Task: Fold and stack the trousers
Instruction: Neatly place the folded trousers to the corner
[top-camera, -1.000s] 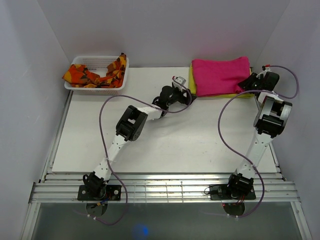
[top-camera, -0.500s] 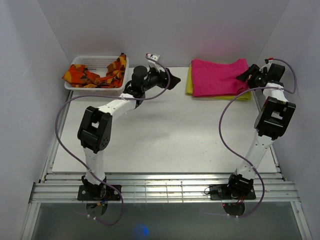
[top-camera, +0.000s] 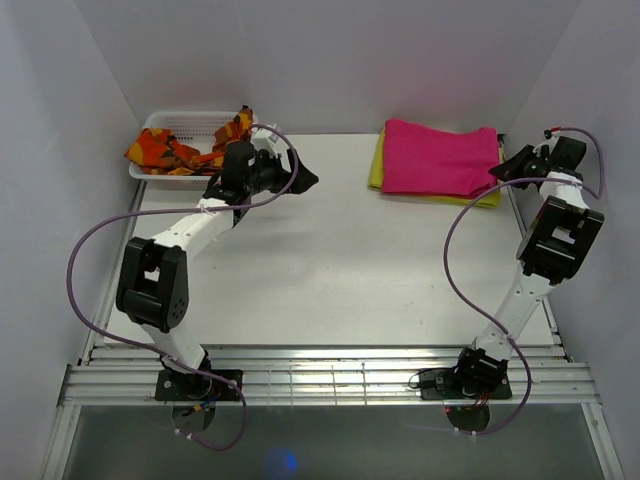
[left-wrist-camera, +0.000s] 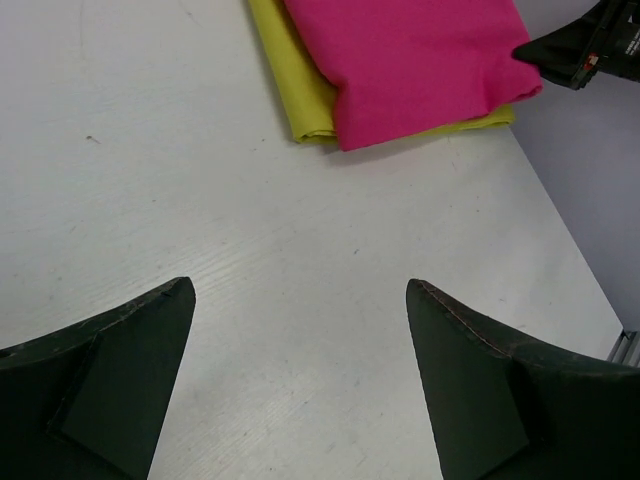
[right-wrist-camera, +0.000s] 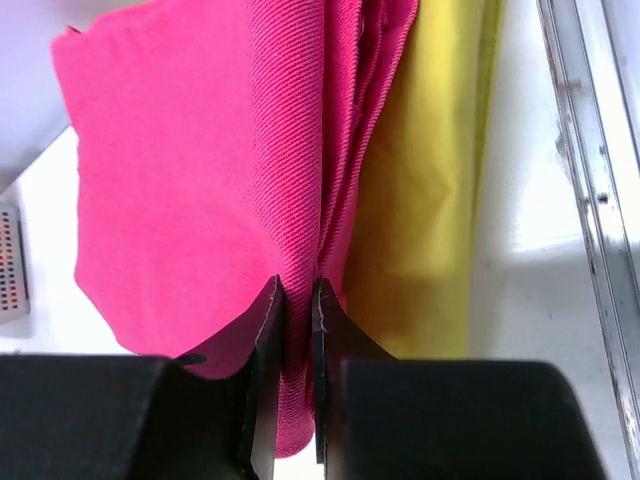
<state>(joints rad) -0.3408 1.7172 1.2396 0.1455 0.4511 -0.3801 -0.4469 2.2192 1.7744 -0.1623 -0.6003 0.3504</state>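
Your bench (top-camera: 330, 260) is a plain white board, bare across its middle apart from a few small dark specks in the left wrist view. At its far right corner a yellow cloth (top-camera: 376, 172) lies flat on the surface. The folded trousers (top-camera: 440, 158) rest on top of it and leave a yellow strip showing along the left and near edges. At the far left corner stands a white basket (top-camera: 190, 122) with an orange-and-red patterned cloth (top-camera: 160, 152) spilling over its rim.

Patterned cloth (top-camera: 172, 153) in basket (top-camera: 195, 124); yellow cloth (top-camera: 377, 168) well apart.
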